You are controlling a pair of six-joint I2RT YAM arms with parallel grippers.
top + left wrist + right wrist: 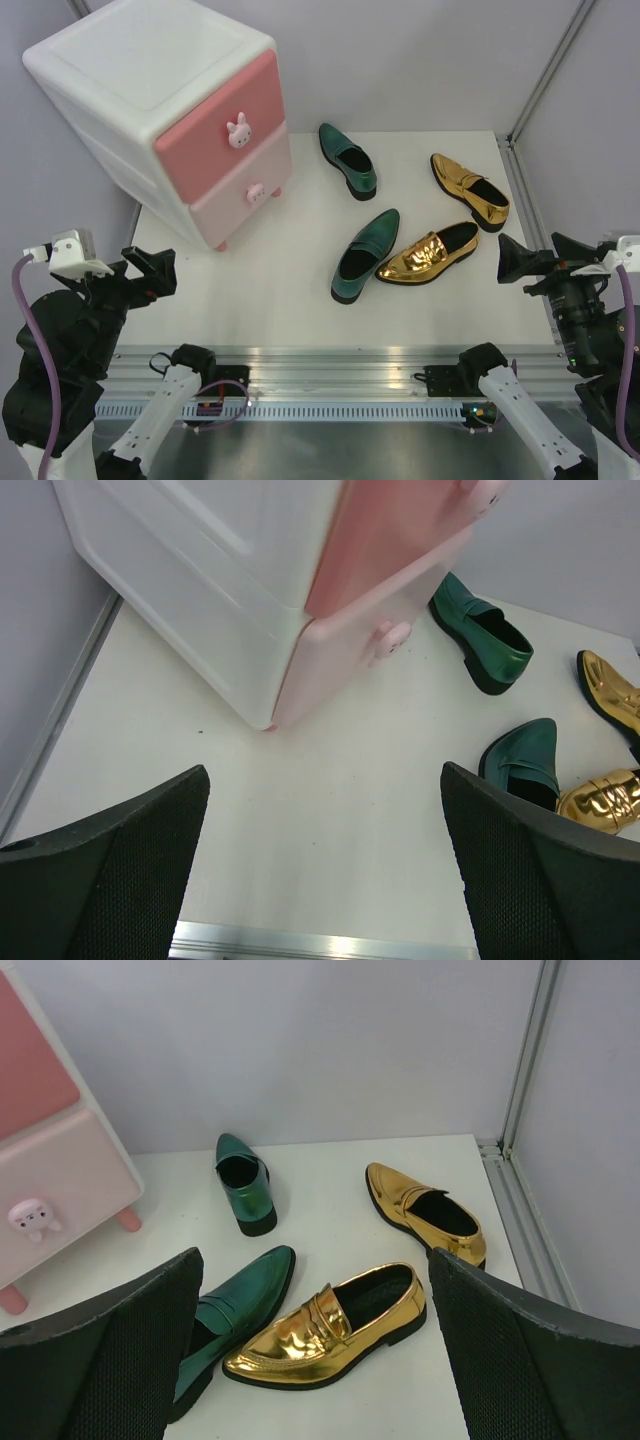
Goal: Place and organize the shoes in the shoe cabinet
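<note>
Seen from the top external view, the shoe cabinet (170,130) was set at the table's (280,310) far left corner, both drawers shut. All four shoes were laid out to the cabinet's right. One green loafer (347,160) was nearest its lower drawer (245,195). The second green loafer (366,254) was found further right, seemingly touching a gold loafer (428,253). The other gold loafer (469,190) was furthest from the cabinet. The left gripper (150,268) was held just in front of the cabinet, and the right gripper (525,262) well to its right, beyond the shoes.

In the left wrist view, that gripper's fingers were spread wide with nothing between them. The cabinet's lower front and its bunny knob (390,640) were seen ahead. A drawer would probably have to be opened first. The small knob is best pinched squarely and drawn straight out, so the light cabinet is not dragged.

In the right wrist view, the jaws were fully parted and empty, above the touching pair. A shoe is best gripped by its side wall, not the slippery toe.

The table was plain white and smooth. It was enclosed by grey walls (420,60), with an aluminium rail (330,370) on the side away from the cabinet.
</note>
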